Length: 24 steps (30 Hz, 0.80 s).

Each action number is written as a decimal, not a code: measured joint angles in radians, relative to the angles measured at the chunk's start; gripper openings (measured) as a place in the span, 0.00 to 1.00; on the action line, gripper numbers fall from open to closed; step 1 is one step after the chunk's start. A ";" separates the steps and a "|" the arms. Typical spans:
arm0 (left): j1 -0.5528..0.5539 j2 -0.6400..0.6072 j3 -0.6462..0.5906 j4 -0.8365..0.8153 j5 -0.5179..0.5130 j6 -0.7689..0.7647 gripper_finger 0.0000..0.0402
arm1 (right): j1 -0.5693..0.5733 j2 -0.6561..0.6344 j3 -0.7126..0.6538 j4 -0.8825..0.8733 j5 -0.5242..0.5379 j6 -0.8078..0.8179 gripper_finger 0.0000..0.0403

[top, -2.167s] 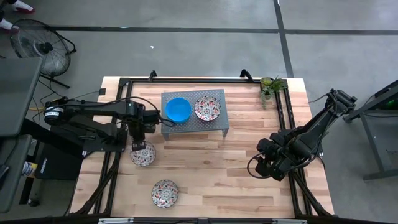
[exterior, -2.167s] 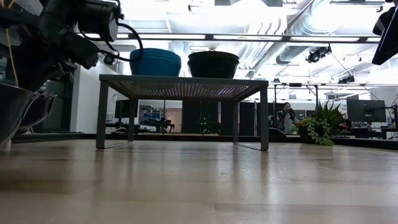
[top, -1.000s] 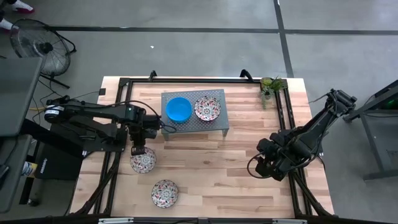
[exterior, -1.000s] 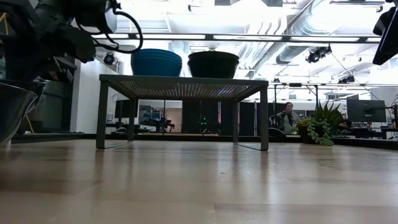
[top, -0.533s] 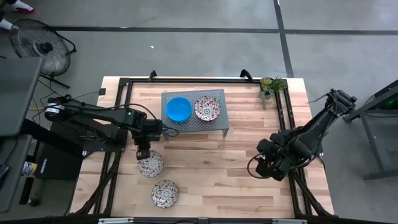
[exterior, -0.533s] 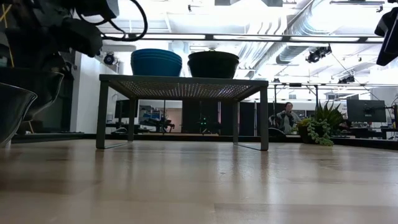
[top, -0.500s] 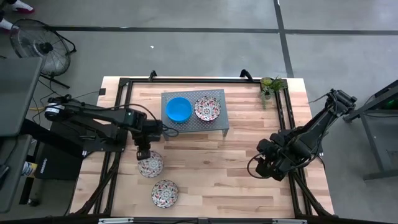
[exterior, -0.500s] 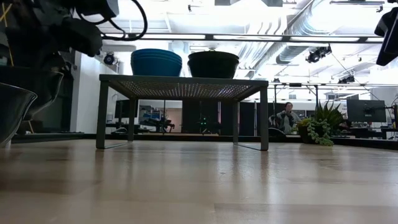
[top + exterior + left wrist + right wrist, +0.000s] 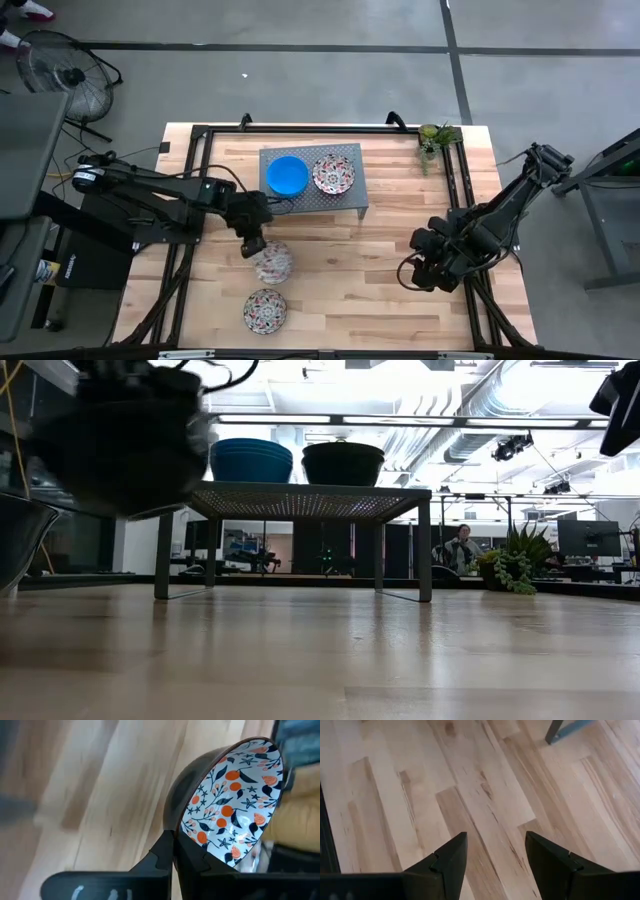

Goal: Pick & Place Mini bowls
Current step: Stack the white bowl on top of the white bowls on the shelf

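My left gripper [image 9: 253,245] is shut on a white floral mini bowl [image 9: 272,262], which hangs above the table's middle left, in front of the grey perforated stand [image 9: 313,200]. On the stand sit a blue mini bowl [image 9: 287,175] and a floral one [image 9: 333,174]. A further floral bowl [image 9: 265,310] rests on its base near the table's front edge. My right gripper [image 9: 420,275] hovers open over bare wood at the table's right, nothing between its fingers [image 9: 451,857]. My left gripper pinches the floral bowl's rim [image 9: 173,831], one finger inside the bowl [image 9: 192,857] and one on its dark outer wall [image 9: 162,855]. The fingers slant down from the table's left side. The bowl is lifted clear of the table [image 9: 125,455] and tilted.
A small potted plant [image 9: 437,135] stands at the back right corner. Black frame rails [image 9: 200,135] run along the table's far, left and right edges. Bare wood [image 9: 360,270] lies between the two grippers.
My left gripper has carried the floral bowl toward the table's right edge and a little up, turning as it went. The bowl now hangs in front of the stand's left leg, higher and more tilted than before. The other bowls have stayed put.
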 joint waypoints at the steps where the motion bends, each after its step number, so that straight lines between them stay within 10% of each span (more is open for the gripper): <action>1: 0.000 0.000 0.000 0.031 -0.016 -0.005 0.00 | 0.000 0.000 0.000 0.000 -0.006 0.000 0.47; 16: -0.079 0.135 0.000 0.360 -0.162 -0.119 0.00 | -0.020 0.000 0.000 0.388 -0.083 -0.529 0.47; 24: -0.079 0.215 0.041 0.499 -0.321 -0.109 0.00 | -0.166 0.000 0.000 0.546 -0.028 -0.446 0.47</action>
